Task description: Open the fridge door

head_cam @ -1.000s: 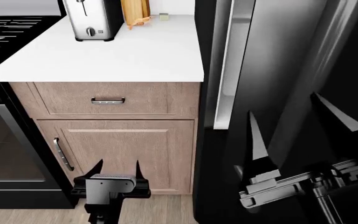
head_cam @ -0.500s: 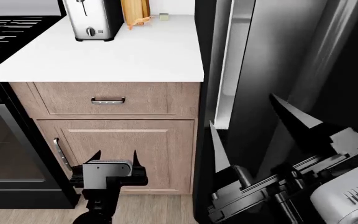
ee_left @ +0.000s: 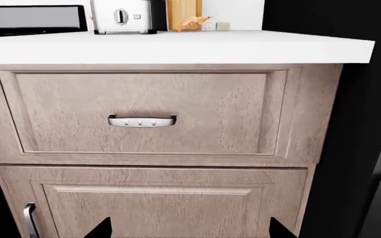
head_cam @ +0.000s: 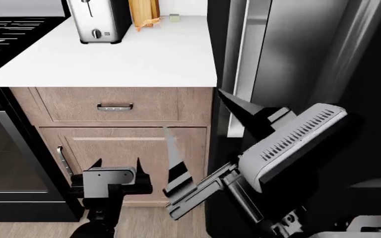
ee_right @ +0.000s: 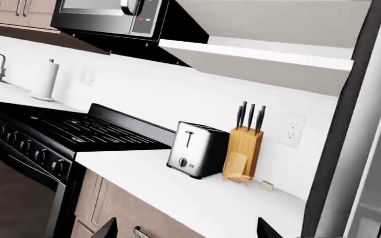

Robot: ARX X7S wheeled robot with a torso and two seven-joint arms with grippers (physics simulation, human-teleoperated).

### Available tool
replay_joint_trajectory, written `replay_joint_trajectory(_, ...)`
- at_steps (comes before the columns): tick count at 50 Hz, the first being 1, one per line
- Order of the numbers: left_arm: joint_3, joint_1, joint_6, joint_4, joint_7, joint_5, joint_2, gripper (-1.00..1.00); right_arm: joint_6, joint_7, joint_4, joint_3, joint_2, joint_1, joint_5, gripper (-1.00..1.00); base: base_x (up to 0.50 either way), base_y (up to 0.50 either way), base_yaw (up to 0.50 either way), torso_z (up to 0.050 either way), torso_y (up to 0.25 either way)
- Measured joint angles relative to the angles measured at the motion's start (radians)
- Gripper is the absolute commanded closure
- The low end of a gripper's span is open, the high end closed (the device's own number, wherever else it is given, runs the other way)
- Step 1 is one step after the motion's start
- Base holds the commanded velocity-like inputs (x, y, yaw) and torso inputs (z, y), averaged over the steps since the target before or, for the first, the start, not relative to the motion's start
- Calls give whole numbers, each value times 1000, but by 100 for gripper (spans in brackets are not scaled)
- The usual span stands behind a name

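The fridge door (head_cam: 296,54) is the glossy dark panel at the right of the head view. A pale strip (head_cam: 241,89) shows along its left edge beside the cabinet. My right gripper (head_cam: 202,128) hangs open in front of that edge, turned toward the counter, with nothing between its fingers. One finger (head_cam: 174,156) crosses the cabinet front and the other (head_cam: 238,108) lies over the pale strip. In the right wrist view the gripper (ee_right: 187,232) faces the counter, with the fridge (ee_right: 376,148) at the side. My left gripper (head_cam: 116,167) (ee_left: 190,233) is open and empty, low before the cabinet door.
A white counter (head_cam: 124,54) carries a toaster (head_cam: 97,20) and a knife block (head_cam: 143,12). Under it are a wooden drawer (ee_left: 141,121) and a cabinet door (head_cam: 137,163). A black stove with oven (head_cam: 5,163) stands left of the cabinet.
My right gripper has swung left and up from in front of the door panel to the door's left edge, turning toward the counter. The left gripper has drifted slightly left.
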Motion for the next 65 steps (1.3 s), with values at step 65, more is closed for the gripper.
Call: replay_joint_trajectory(65, -4, -10, 42, -64, -8, -25, 3, -100, -122, -444, 1024, 146, -522, 102, 190, -100, 0, 0, 0, 0, 0)
